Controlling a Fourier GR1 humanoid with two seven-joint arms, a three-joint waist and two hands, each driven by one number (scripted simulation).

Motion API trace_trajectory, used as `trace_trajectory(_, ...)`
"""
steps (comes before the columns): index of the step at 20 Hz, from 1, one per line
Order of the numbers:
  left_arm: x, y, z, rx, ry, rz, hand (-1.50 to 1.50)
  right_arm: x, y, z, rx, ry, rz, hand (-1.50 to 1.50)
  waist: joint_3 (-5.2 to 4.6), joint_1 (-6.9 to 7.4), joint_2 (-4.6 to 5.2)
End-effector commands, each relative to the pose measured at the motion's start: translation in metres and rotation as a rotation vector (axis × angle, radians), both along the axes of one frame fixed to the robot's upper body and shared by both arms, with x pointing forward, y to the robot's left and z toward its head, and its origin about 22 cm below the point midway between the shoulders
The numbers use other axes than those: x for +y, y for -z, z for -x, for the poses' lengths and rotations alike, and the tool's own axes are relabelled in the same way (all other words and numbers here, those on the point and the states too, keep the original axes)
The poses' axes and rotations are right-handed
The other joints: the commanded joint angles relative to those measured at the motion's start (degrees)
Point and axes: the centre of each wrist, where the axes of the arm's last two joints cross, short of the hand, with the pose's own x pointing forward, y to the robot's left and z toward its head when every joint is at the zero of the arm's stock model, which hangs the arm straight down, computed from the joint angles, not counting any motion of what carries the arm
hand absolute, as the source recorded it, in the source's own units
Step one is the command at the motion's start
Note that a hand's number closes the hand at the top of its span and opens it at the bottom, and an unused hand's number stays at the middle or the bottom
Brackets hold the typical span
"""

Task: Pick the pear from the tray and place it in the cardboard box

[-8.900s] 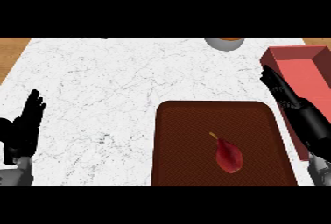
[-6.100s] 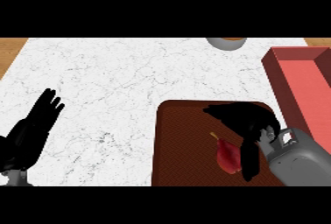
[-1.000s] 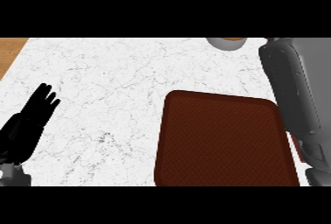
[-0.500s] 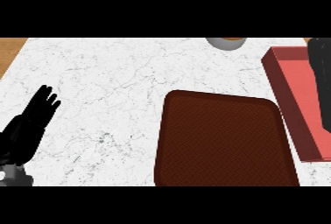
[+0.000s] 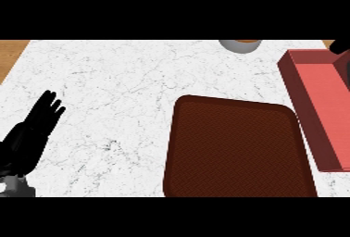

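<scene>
The dark brown tray (image 5: 239, 148) lies at the centre right of the counter with nothing on it. No pear shows anywhere in the head view. The red open box (image 5: 315, 99) stands along the right edge, and the part of its inside that shows holds nothing. Only a black sliver of my right hand (image 5: 340, 46) shows at the far right edge, above the box's far end. My left hand (image 5: 33, 132) rests open at the lower left, fingers up, well away from the tray.
A grey bowl (image 5: 240, 45) sits at the counter's far edge, beyond the tray. A strip of wood (image 5: 10, 53) borders the white marble counter (image 5: 116, 88) at the far left.
The pear, earlier on the tray, is gone from it. My right arm has swung from over the tray's right side across the box and almost out of view. The left hand stays put.
</scene>
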Motion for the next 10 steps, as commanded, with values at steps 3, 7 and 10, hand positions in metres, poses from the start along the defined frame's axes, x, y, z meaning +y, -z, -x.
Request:
trace_trajectory(3, 0.012, 0.003, -0.009, 0.007, -0.019, -0.002, 0.0, -0.039, 0.031, 0.004, 0.03, 0.002, -0.048, 1.5, -0.02, -0.19, 0.04)
trace_trajectory(7, -0.004, 0.018, 0.003, 0.003, 0.02, 0.008, 0.0, -0.053, 0.086, 0.002, 0.094, -0.002, -0.171, 1.5, 0.01, 0.3, 0.33)
trace_trajectory(10, -0.007, -0.004, -0.002, 0.002, 0.001, -0.001, 0.0, -0.078, 0.099, 0.01, 0.13, 0.115, -0.246, 1.5, 0.05, 0.35, 0.23)
